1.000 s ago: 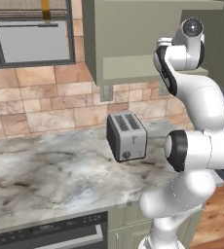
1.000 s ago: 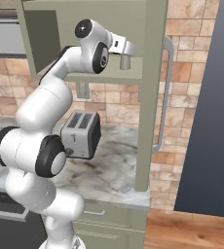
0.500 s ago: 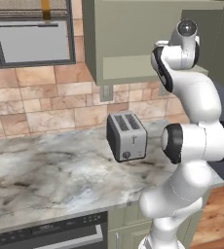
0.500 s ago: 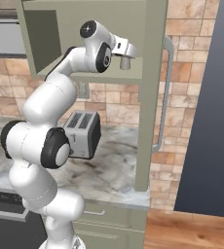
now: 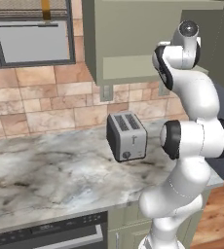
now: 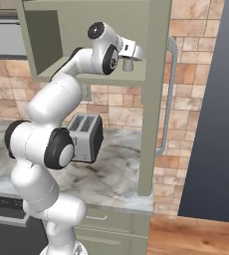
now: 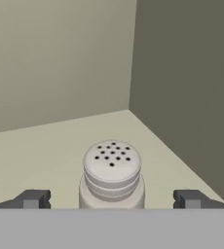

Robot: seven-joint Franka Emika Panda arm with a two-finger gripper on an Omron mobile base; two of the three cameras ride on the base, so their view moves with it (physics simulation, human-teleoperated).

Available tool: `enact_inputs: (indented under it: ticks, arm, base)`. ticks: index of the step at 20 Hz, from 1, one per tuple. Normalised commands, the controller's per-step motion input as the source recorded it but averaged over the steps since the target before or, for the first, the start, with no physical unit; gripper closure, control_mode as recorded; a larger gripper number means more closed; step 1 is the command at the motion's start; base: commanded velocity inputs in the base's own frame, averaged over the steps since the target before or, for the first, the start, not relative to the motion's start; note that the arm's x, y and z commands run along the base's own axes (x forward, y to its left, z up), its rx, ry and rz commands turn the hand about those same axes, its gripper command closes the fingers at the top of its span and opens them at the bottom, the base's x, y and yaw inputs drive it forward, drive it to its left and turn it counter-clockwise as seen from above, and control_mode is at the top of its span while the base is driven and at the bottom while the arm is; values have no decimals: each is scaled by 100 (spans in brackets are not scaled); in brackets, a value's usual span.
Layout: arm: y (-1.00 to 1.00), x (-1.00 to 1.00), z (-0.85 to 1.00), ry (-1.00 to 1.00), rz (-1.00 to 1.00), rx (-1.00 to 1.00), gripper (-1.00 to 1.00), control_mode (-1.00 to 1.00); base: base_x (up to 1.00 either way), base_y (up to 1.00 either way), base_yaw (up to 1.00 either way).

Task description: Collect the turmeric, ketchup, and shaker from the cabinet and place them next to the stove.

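My hand view shows my gripper (image 7: 112, 199) spread wide around the shaker (image 7: 112, 172), fingertips (image 7: 32, 198) clear of its sides, upright on the cabinet (image 7: 60, 141) shelf. From the right base view, my wrist partly hides it.

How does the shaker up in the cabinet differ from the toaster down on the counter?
The shaker is a small pale cylinder with a rounded, hole-dotted top; the toaster is a bigger dark-sided box with two slots on top. The shaker stands on the cabinet shelf between the open gripper fingers, untouched; the toaster sits on the marble counter with nothing around it. Both stand upright.
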Motion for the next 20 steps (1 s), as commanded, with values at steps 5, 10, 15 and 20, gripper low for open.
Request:
enact_inputs:
  ticks: [5,10,15,20]
  arm:
    - [0,11,-1,0,0,0,-100,-100]
    - [0,18,-8,1,0,0,100,-100]
    - [0,19,-4,0,0,0,100,-100]
    - [0,9,-2,0,0,0,100,-100]
  base:
    - [0,0,0]
    - [0,0,0]
    - [0,0,0]
    - [0,0,0]
